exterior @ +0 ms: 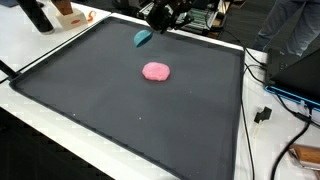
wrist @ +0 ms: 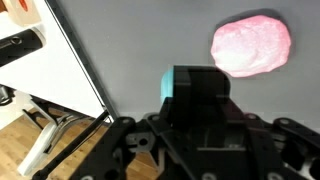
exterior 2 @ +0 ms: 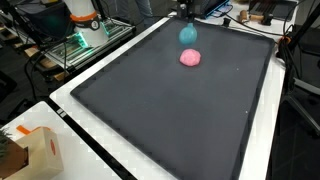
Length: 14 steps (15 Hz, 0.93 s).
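My gripper (exterior: 152, 22) hangs over the far edge of a black mat (exterior: 120, 110) and is shut on a small teal object (exterior: 142, 38), held well above the mat. In both exterior views the teal object (exterior 2: 188, 34) shows below the fingers (exterior 2: 185, 12). In the wrist view the dark fingers (wrist: 200, 85) cover most of the teal object (wrist: 167, 85). A pink lump (exterior: 155, 71) lies on the mat a short way from the gripper, and it also shows in an exterior view (exterior 2: 190, 57) and in the wrist view (wrist: 252, 45).
The mat (exterior 2: 170, 110) lies on a white table (exterior: 60, 125). A cardboard box (exterior 2: 35, 150) stands at one corner. Cables and a plug (exterior: 264, 114) lie beside the mat. Equipment (exterior 2: 85, 20) and a cart stand beyond the table.
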### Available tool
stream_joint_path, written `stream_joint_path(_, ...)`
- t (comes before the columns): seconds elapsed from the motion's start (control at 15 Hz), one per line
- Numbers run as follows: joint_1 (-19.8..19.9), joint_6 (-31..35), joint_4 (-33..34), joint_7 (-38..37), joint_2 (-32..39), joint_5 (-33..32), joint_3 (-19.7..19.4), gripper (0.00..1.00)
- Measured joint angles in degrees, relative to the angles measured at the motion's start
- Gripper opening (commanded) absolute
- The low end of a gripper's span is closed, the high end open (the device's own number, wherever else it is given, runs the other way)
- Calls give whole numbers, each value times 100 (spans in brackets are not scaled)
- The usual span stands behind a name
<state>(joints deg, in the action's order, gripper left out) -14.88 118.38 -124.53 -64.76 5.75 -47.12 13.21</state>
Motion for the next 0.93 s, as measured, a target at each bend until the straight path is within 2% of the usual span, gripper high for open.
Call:
stream_joint_path(0.27, -212, -760, 344, -497, 510, -467, 10, 25)
stream_joint_path(0.6, -359, -1738, 1017, -507, 1268, -612, -15, 25)
stream_joint_path(0.93, -406, -2003, 1543, -506, 1870, -745, -104, 25)
